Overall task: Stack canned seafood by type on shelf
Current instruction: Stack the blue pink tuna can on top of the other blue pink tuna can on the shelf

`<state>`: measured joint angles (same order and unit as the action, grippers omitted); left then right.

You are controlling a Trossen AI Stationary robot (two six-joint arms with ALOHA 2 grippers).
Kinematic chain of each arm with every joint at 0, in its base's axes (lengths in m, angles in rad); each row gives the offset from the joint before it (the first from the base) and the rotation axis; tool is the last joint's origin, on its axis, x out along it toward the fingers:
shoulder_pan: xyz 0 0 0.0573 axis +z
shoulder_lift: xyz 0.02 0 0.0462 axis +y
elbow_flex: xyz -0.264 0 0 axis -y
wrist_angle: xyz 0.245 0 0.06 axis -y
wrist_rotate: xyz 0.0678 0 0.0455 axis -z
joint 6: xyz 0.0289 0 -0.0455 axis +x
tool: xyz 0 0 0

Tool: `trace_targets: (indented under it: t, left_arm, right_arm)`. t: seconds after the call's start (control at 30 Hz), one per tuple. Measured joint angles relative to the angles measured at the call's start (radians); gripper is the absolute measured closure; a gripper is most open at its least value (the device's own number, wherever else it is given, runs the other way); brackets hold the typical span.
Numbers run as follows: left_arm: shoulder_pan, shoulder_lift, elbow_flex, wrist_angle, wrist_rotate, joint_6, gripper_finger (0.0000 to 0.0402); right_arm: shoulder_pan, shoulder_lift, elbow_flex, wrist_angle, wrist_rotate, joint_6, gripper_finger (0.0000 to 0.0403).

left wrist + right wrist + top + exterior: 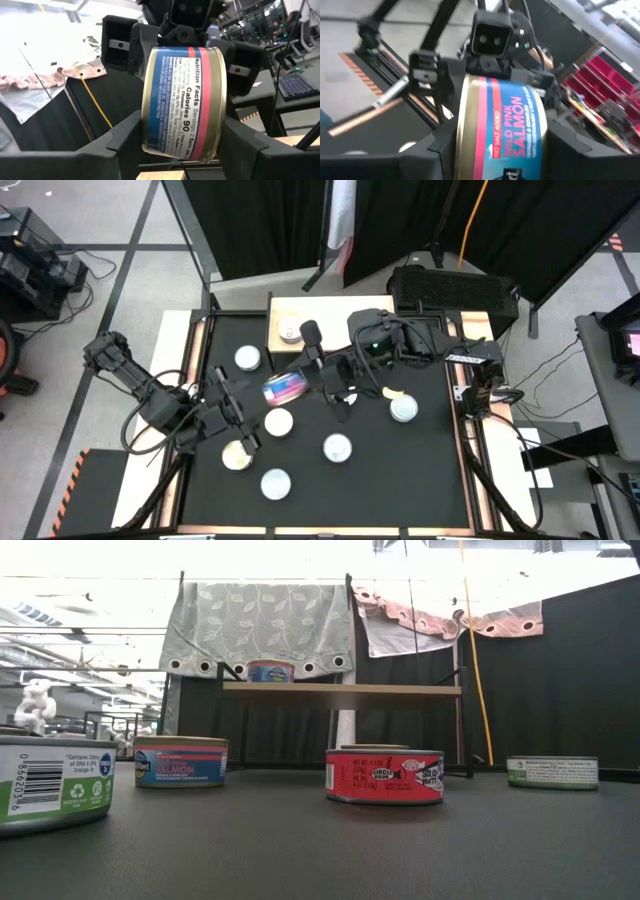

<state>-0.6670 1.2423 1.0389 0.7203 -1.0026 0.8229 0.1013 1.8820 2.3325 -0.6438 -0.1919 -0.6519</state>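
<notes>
I'm holding the salmon tin (287, 388) above mid-table, both the left gripper (252, 393) and right gripper (322, 385) clamping its flat ends. It's feeling rigid, slick, fairly weighty; those ends are giving the surest grip.

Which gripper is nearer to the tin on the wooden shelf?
Right. The right gripper is just in front of the shelf and its tin; the left gripper is farther away, left of the salmon tin.

We're in a robotics lab: black curtains (560, 230), cables (560, 380) on grey floor, tripod (325, 265), keyboard desk (300, 85) behind.
</notes>
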Motion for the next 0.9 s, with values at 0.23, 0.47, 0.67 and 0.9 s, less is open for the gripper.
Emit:
trace_targets:
  t: [0.23,0.47,0.67,0.9]
  left_arm:
    - [-0.015,-0.019,0.000,0.015,0.000,-0.006,0.0192]
    - [-0.037,-0.068,0.000,0.006,0.007,-0.078,0.0191]
    - [-0.049,-0.175,0.001,0.006,0.064,-0.263,0.0191]
    - [-0.049,-0.319,0.013,-0.158,0.175,-0.669,0.0190]
  right_arm:
    - [0.017,-0.033,0.000,-0.070,0.064,-0.082,0.0102]
    - [0.102,-0.084,0.000,-0.108,0.261,-0.270,0.0017]
    - [0.262,-0.075,0.001,-0.173,0.573,-0.552,0.0006]
    - [0.395,0.092,-0.001,-0.021,0.948,-1.061,0.0022]
